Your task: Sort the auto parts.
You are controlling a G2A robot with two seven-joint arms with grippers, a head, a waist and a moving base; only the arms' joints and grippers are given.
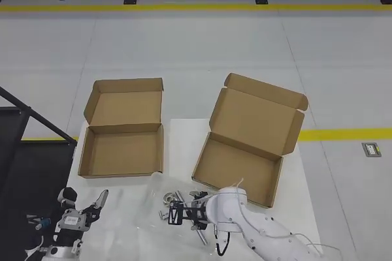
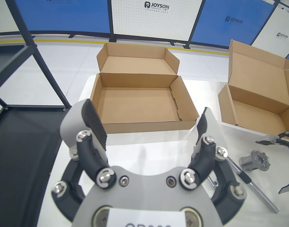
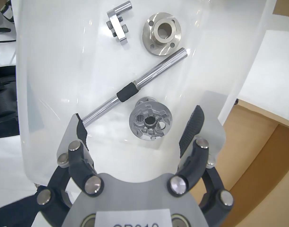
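Several metal auto parts lie in a clear plastic bin (image 3: 52,72) at the table's front middle. They are a toothed hub (image 3: 150,120), a long rod with a black sleeve (image 3: 135,86), a round flange (image 3: 162,34) and a bracket with a pin (image 3: 118,24). My right gripper (image 3: 138,118) hangs open high above the parts, touching nothing. In the top view the right gripper (image 1: 181,213) is over the parts (image 1: 176,199). At the front left my left gripper (image 2: 146,109) (image 1: 95,207) is open and empty, facing the left box (image 2: 139,124).
Two open, empty cardboard boxes stand behind the parts: the left box (image 1: 121,153) and the right box (image 1: 238,171), lids folded back. A black metal cart (image 1: 13,169) stands off the table's left edge. The hub (image 2: 254,160) and rod (image 2: 253,185) lie right of my left gripper.
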